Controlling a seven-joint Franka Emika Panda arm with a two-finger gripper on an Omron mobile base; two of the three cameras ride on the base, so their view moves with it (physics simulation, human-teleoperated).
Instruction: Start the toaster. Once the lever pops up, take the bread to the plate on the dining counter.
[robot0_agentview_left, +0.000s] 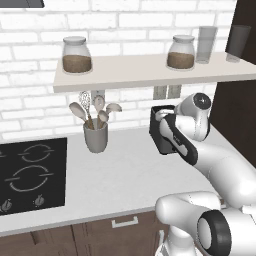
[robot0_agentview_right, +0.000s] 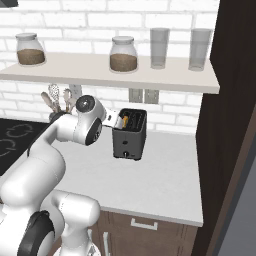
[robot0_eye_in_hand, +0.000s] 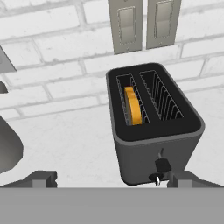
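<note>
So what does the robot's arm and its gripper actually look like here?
The arm is glossy white, built of rounded, bulbous segments with dark grey-black rings and caps at the joints. A black section runs along the link nearest the hand. The gripper ends in two small, blocky dark grey finger tips. No cables are visible.

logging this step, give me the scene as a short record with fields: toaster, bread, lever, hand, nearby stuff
toaster: dark toaster upright on the white worktop, by the brick wall under two wall sockets
bread: bread stands on edge in the left slot as the hand view shows it; other slot empty
lever: black lever low on the front face
hand: hand open, just in front of the toaster, holding nothing
nearby: utensil cup left of the toaster, hob further left, shelf above with jars and glasses
</note>
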